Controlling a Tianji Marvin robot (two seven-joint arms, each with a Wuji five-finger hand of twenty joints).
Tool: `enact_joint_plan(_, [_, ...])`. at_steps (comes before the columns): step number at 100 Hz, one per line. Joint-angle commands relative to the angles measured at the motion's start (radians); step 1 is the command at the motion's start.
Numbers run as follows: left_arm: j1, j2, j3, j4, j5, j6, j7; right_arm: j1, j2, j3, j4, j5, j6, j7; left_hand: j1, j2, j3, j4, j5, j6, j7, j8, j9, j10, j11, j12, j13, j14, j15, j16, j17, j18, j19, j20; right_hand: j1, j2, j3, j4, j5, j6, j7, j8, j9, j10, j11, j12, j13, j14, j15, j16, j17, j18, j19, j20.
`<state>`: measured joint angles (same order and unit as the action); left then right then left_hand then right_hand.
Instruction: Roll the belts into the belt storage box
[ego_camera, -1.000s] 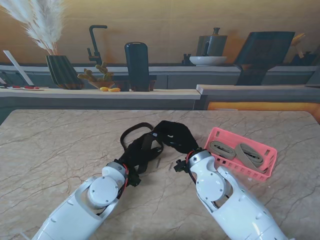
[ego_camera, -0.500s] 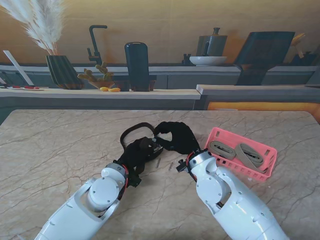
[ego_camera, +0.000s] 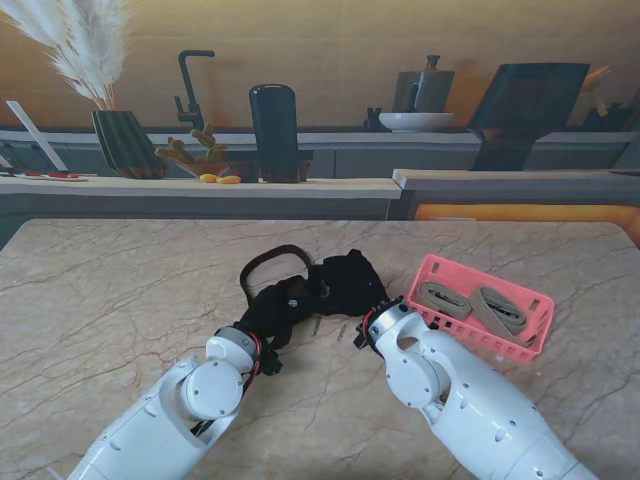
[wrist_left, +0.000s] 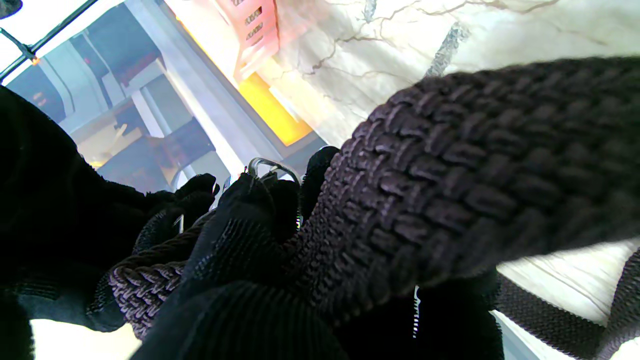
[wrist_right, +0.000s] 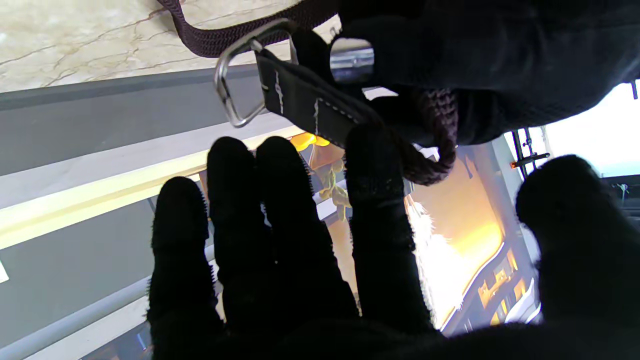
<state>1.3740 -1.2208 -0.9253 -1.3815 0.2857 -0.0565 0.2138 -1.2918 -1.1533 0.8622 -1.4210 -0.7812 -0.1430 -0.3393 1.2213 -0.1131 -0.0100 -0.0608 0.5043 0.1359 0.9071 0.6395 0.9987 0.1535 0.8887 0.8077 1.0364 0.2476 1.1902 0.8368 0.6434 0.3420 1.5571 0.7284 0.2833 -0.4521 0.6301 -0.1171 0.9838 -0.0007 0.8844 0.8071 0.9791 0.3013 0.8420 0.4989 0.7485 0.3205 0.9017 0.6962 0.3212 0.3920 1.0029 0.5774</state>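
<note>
While left hand (ego_camera: 283, 303) clutched woven belt (wrist_left: 450, 170), soft, light, floppy, right hand (ego_camera: 345, 280) stayed spread, holding nothing; best hold judged beside stiff metal buckle (wrist_right: 240, 75).

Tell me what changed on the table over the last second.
The two hands closed in on each other: the right hand moved left toward the left hand, and the loose loop of the dark belt between them has gathered into a tighter bundle. The left hand still grips the belt; the right's fingers look spread by the buckle. The pink box, with two rolled belts inside, stayed put.
</note>
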Motion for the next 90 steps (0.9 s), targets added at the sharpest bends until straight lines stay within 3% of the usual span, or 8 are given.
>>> enact_joint_plan(1, [0.002,-0.001,0.002,0.0,0.002,-0.005,0.004,0.012,-0.006,-0.015,0.006,-0.013,0.015,0.001,0.065,0.064,-0.014,0.005,-0.029,-0.008,0.037,0.008,0.029,-0.022,0.039,0.023,0.036,-0.006,0.028,-0.012,0.019,0.026,0.078,0.014,-0.03,0.045,-0.031,0.034,0.05,-0.033,0.058,0.027,0.036,0.051,0.038,0.024,0.021,0.011,0.045,0.026,-0.002,0.031,0.05,0.022])
enact_joint_plan(22, [0.0,-0.001,0.006,0.002,0.021,-0.002,0.012,0.047,-0.01,-0.062,0.028,0.005,0.05,0.032,0.065,0.064,-0.013,0.005,-0.033,-0.003,0.038,0.0,0.036,-0.028,0.036,0.016,0.043,-0.001,0.022,-0.03,0.025,0.031,0.087,0.007,0.05,0.045,-0.055,0.042,0.093,-0.037,0.096,0.035,0.075,0.049,0.056,0.026,0.045,0.023,0.088,0.039,-0.004,0.024,0.102,0.01])
enact_joint_plan(35, [0.003,-0.002,0.004,-0.001,0.013,0.002,0.014,0.056,-0.007,-0.078,0.031,-0.003,0.051,0.048,0.063,0.062,-0.014,0.004,-0.031,-0.002,0.037,-0.007,0.042,-0.03,0.038,0.014,0.051,-0.001,0.021,-0.036,0.031,0.031,0.09,0.004,0.154,0.014,0.038,0.054,0.07,-0.039,0.009,-0.025,0.059,0.027,0.016,0.004,0.034,-0.006,0.071,0.031,-0.008,0.004,0.105,-0.004])
enact_joint_plan(42, [0.004,-0.003,0.002,-0.003,0.009,0.004,0.016,0.056,-0.006,-0.081,0.029,-0.005,0.051,0.052,0.062,0.057,-0.014,0.006,-0.029,-0.002,0.034,-0.015,0.045,-0.032,0.04,0.012,0.055,-0.006,0.022,-0.041,0.038,0.028,0.092,0.0,0.271,-0.055,0.143,-0.036,-0.001,-0.077,0.099,-0.278,0.053,0.005,-0.015,-0.019,0.032,-0.029,0.056,0.02,-0.006,-0.013,0.105,-0.012])
enact_joint_plan(50, [0.006,-0.005,0.001,-0.005,0.003,0.007,0.018,0.049,-0.003,-0.078,0.013,-0.002,0.06,0.07,0.05,0.042,-0.011,0.012,-0.025,-0.002,0.011,-0.046,0.048,-0.035,0.041,0.006,0.061,-0.011,0.022,-0.05,0.046,0.025,0.095,-0.008,0.363,-0.08,0.218,-0.071,-0.047,-0.093,0.143,-0.388,0.054,-0.03,-0.049,-0.039,0.041,-0.07,0.029,0.004,0.004,-0.043,0.099,-0.015])
enact_joint_plan(59, [0.007,-0.008,-0.003,-0.005,-0.008,0.009,0.022,0.032,-0.003,-0.067,-0.009,0.019,0.078,0.091,0.008,0.001,0.003,0.026,-0.032,0.003,-0.028,-0.09,0.027,-0.029,0.035,-0.006,0.047,-0.012,0.014,-0.063,0.04,0.016,0.092,-0.023,0.413,-0.072,0.231,-0.095,-0.055,-0.098,0.143,-0.393,0.056,-0.052,-0.06,-0.046,0.048,-0.093,0.013,-0.002,0.013,-0.059,0.089,-0.017])
enact_joint_plan(74, [0.007,-0.008,-0.009,0.005,-0.004,-0.018,0.032,0.003,0.0,-0.032,-0.031,-0.009,0.106,0.062,-0.34,-0.138,0.324,0.015,-0.053,0.018,-0.218,-0.107,-0.097,0.002,-0.084,-0.068,-0.075,0.015,-0.092,-0.058,-0.078,0.002,-0.01,-0.026,0.451,-0.023,0.186,-0.109,-0.084,-0.155,0.144,-0.299,0.026,-0.079,-0.056,-0.041,0.043,-0.114,0.015,0.0,0.025,-0.075,0.085,-0.01])
enact_joint_plan(90, [0.003,0.0,-0.012,0.015,0.036,-0.038,0.034,-0.046,-0.004,0.035,-0.068,0.001,0.13,0.027,-0.443,-0.2,0.343,0.02,-0.108,0.011,-0.332,-0.134,-0.263,0.021,-0.271,-0.173,-0.24,0.036,-0.241,-0.059,-0.235,0.004,-0.167,-0.043,0.445,-0.017,0.174,-0.106,-0.093,-0.181,0.14,-0.276,0.021,-0.116,-0.066,-0.046,0.044,-0.137,0.005,-0.008,0.028,-0.093,0.083,-0.011])
